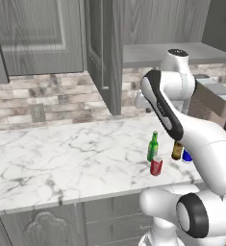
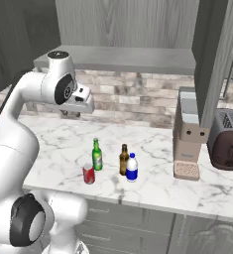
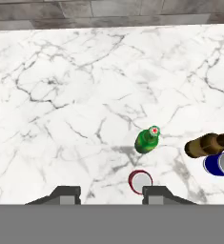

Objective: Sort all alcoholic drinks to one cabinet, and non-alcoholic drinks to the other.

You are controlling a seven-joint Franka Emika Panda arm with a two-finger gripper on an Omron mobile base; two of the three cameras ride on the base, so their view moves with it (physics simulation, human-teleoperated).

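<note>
The gripper (image 3: 110, 193) hangs high above the marble counter (image 1: 61, 153), its jaws open and holding nothing, touching nothing. Below it stand four drinks in a loose cluster near the counter's front edge: one green bottle (image 2: 96, 155), one amber-brown bottle (image 2: 124, 159), one red soda can (image 2: 88, 173) and one white bottle with a blue label (image 2: 132, 168). The can stands just in front of the green bottle, and the brown and white bottles stand close together a little to the right.

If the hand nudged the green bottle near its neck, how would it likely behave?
The slim green glass bottle stands upright, tall on a narrow base, so it would probably tip. The short red soda can close beside it might get knocked. On the glossy marble counter it may slide.
</note>
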